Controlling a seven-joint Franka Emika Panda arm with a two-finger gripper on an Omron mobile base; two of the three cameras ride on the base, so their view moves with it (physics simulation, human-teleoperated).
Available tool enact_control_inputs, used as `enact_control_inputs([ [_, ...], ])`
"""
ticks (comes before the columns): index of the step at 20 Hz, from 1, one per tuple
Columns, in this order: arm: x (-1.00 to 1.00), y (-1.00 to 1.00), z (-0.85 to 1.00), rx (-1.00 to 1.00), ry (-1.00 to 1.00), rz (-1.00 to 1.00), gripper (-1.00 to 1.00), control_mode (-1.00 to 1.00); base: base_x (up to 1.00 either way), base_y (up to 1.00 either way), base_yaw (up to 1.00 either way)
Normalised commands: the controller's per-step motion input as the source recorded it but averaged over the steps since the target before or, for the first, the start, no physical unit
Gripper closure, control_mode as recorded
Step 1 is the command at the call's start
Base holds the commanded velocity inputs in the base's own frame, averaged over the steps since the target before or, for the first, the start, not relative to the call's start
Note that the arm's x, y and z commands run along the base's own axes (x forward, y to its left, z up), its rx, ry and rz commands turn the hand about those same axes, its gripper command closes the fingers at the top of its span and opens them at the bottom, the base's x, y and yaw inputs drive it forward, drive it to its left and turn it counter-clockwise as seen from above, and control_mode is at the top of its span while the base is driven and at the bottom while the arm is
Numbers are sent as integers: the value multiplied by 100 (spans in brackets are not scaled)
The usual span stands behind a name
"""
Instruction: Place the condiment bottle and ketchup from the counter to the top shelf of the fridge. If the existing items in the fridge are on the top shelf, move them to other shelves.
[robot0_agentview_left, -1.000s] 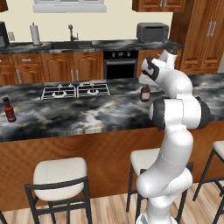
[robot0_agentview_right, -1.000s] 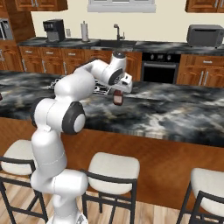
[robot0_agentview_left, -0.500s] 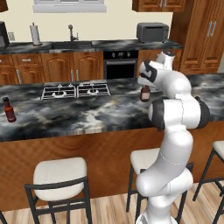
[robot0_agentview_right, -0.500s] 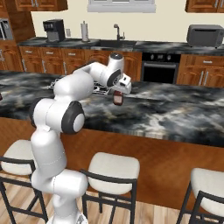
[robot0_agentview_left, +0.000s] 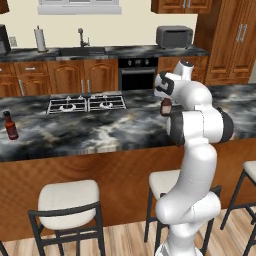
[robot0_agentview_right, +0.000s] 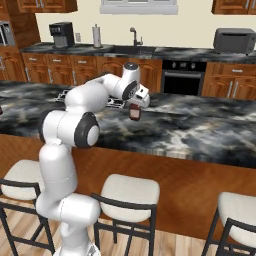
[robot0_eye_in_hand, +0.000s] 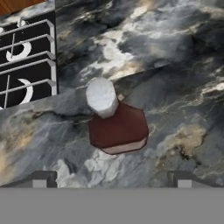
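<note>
Here the gripper (robot0_eye_in_hand: 111, 177) hangs spread wide, holding nothing, above and short of the ketchup (robot0_eye_in_hand: 117, 124), which stands upright on the counter (robot0_eye_in_hand: 175, 78) ahead of the two fingertips (robot0_eye_in_hand: 43, 178). Off to one side lies the stove (robot0_eye_in_hand: 26, 61); the condiment bottle (robot0_agentview_left: 10, 125) stands well apart.

Two bottles: ketchup (robot0_eye_in_hand: 117, 127), condiment bottle (robot0_agentview_left: 10, 126); one counter (robot0_agentview_left: 100, 130); three stools (robot0_agentview_left: 67, 200)

Hand (robot0_agentview_right: 136, 102) lower (slightly) over ketchup (robot0_eye_in_hand: 116, 124)

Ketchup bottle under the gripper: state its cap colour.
White cap on the ketchup bottle, clearest in the hand view.
</note>
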Motion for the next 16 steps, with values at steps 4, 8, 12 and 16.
enact_control_inputs([
  [4, 40, 0, -4, 0, 0, 0, -100, -100, 0, 0, 0],
  [8, 28, -5, -8, -1, 0, 0, -100, -100, 0, 0, 0],
  [12, 18, -7, -13, -3, 0, 0, -100, -100, 0, 0, 0],
  [16, 19, -3, -7, -2, 0, 0, -100, -100, 0, 0, 0],
])
